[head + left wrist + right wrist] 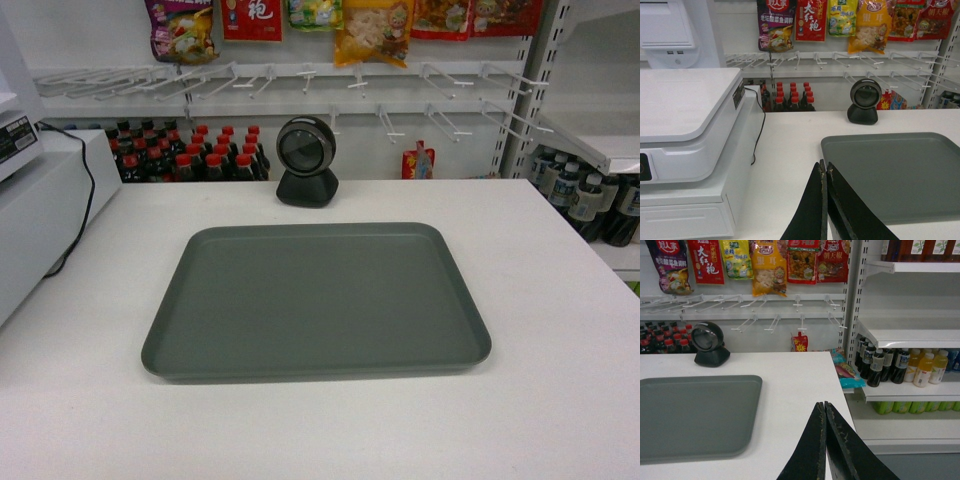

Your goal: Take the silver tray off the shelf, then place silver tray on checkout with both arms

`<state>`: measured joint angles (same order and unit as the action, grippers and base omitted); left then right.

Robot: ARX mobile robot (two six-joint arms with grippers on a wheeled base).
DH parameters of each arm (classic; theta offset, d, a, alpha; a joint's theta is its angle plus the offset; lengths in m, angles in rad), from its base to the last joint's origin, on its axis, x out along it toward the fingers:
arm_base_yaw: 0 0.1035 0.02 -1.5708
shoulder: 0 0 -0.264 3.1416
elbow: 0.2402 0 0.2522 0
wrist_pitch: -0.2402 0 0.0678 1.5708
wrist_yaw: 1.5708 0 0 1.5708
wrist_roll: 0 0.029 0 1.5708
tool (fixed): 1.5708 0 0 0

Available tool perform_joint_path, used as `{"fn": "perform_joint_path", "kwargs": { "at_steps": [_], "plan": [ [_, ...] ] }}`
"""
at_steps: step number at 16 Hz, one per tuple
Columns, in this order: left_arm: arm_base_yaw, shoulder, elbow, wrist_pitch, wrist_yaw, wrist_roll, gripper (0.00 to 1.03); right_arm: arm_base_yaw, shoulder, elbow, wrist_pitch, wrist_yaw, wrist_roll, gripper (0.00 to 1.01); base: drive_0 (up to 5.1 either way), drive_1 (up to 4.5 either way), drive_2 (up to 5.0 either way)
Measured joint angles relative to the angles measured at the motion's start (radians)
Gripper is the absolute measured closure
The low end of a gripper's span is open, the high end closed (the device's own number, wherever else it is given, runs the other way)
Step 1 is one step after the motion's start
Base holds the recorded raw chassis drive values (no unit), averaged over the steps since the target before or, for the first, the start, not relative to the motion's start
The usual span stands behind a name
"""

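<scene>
The silver tray [318,300] lies flat on the white checkout [560,340], empty, its long side facing me. No arm shows in the head view. In the left wrist view my left gripper [825,165] is shut with nothing in it, its tips just off the silver tray's [900,170] left edge above the checkout [785,165]. In the right wrist view my right gripper [824,405] is shut and empty over the checkout [790,390], well right of the silver tray [695,415]. A white shelf [912,335] stands to the right.
A black round scanner [306,160] stands behind the tray. A white register machine [685,145] with a black cable [757,130] fills the left side. Red-capped bottles [190,155] sit behind the counter, and drink bottles [900,365] line the shelves past the right edge.
</scene>
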<state>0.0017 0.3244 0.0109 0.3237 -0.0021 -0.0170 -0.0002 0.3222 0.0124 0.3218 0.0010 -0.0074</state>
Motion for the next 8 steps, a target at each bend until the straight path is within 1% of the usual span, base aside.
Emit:
{"fn": "perform_joint_path", "kwargs": {
  "at_steps": [4, 6, 8],
  "plan": [
    [0.0, -0.092, 0.0, -0.092, 0.0, 0.0, 1.02, 0.0, -0.092, 0.0, -0.09, 0.0, 0.0, 0.99, 0.0, 0.0, 0.0],
    [0.0, -0.1, 0.0, -0.098, 0.0, 0.0, 1.02, 0.0, -0.1, 0.0, -0.098, 0.0, 0.0, 0.99, 0.0, 0.0, 0.0],
    [0.0, -0.141, 0.0, -0.139, 0.0, 0.0, 1.02, 0.0, -0.138, 0.0, -0.137, 0.0, 0.0, 0.99, 0.0, 0.0, 0.0]
  ]
}}
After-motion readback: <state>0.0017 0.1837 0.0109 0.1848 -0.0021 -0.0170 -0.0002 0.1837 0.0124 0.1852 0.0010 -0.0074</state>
